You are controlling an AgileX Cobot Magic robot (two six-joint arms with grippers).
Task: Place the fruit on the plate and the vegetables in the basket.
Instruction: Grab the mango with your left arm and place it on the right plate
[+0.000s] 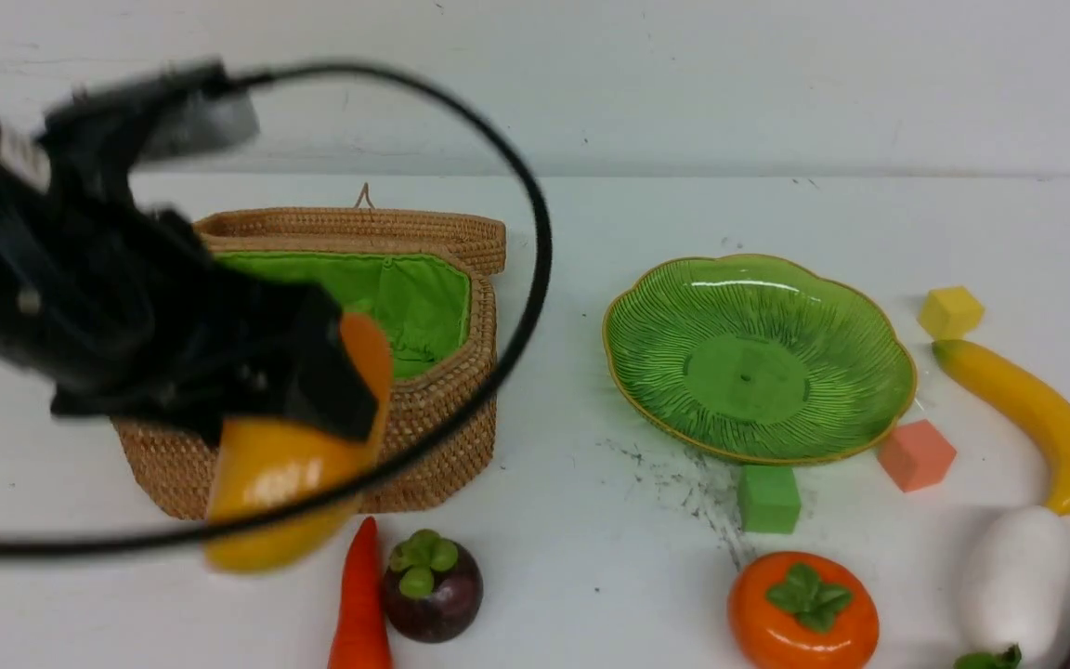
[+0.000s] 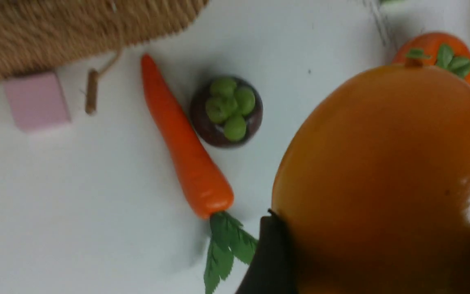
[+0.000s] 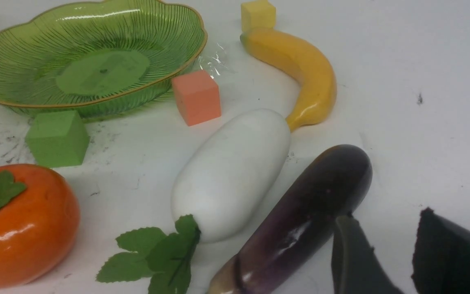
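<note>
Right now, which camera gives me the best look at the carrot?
The left wrist view: the carrot lies whole, tip to leaves. The front view shows only its tapered end at the bottom edge, leaves cut off. The right wrist view does not show it.

place: likely lab bench | cues: scuffed white table (image 1: 591, 576), plain white wall (image 1: 684, 74)

Blurred left arm (image 1: 80, 307), half-hidden basket (image 1: 447, 409)

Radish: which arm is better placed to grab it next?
Right. The right gripper hangs open and empty close to the radish; the left gripper is shut on the mango, over by the basket.
</note>
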